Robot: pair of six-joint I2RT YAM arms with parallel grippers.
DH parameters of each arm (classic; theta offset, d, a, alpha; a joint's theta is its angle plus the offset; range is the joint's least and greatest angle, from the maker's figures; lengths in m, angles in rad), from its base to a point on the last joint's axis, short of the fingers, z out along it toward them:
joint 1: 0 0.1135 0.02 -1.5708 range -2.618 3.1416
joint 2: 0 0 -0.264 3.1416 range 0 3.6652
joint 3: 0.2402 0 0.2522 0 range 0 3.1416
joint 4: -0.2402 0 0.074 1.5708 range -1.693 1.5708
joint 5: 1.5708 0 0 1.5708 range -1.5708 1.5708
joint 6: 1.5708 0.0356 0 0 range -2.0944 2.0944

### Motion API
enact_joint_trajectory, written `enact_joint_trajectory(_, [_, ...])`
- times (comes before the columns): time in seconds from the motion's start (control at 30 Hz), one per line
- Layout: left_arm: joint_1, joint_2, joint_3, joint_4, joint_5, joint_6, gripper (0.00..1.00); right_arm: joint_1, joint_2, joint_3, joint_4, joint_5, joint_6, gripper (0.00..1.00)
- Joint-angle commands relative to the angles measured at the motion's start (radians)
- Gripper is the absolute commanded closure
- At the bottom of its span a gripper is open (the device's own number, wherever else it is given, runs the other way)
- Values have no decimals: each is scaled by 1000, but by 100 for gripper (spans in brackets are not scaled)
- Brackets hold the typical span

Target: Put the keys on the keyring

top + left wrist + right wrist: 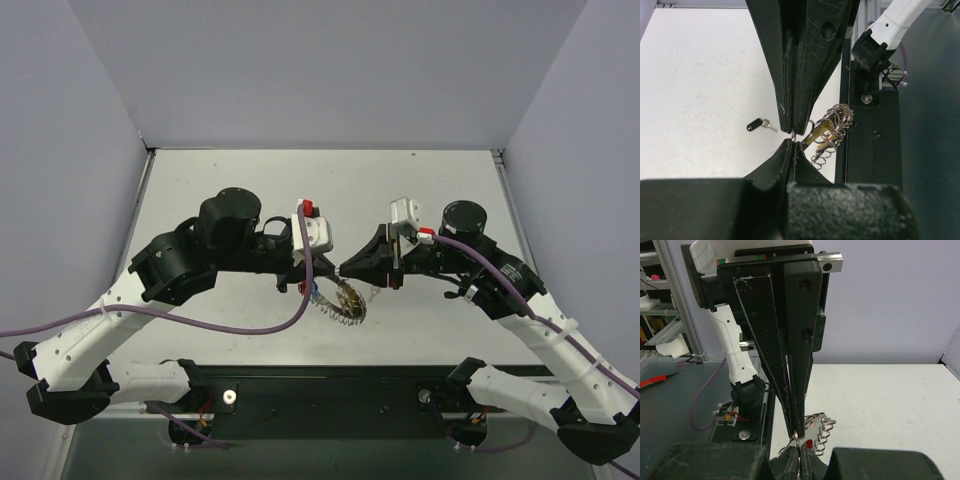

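Observation:
The keyring (pixel 346 301) is a silvery coil-rimmed bunch held high above the table between both arms. My left gripper (pixel 308 287) is shut on a thin metal loop at its edge (pixel 793 136). In the left wrist view the keyring (pixel 834 126) hangs just right of the fingertips, with a yellow key head (pixel 821 131) inside it. My right gripper (pixel 344 271) is shut on another thin ring of the bunch (pixel 798 439). The coil (pixel 821 426) and a red key head (pixel 809 443) lie just beyond its tips. One dark-headed key (pixel 760 125) lies loose on the table.
A black base plate (pixel 330 395) runs along the near table edge, well below the keyring (pixel 870 150). A purple cable (pixel 250 325) loops from the left arm. Grey walls close the table at the left, right and back.

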Motion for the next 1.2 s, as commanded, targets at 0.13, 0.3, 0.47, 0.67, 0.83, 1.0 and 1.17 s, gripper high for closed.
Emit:
enact_joint_trajectory(0.13, [-17, 3, 50, 78, 57, 0, 100, 3, 0, 3, 107, -75, 30, 93])
enact_joint_trajectory(0.3, [-23, 13, 53, 78, 60, -6, 100, 3, 11, -27, 193, -75, 90, 100])
enact_joint_trajectory(0.47, [-23, -13, 13, 128, 11, -43, 70, 6, -67, -147, 430, 35, 201, 100])
enact_joint_trajectory(0.67, [-5, -95, -79, 262, -31, -102, 28, 4, -188, -302, 679, 155, 300, 100])
enact_joint_trajectory(0.83, [63, -158, -143, 387, -8, -167, 28, 3, -233, -392, 862, 226, 387, 100])
enact_joint_trajectory(1.0, [117, -192, -209, 495, 80, -224, 33, 3, -262, -471, 1049, 304, 478, 100])
enact_joint_trajectory(1.17, [117, -163, -206, 536, 118, -254, 38, 4, -265, -504, 1161, 347, 547, 100])
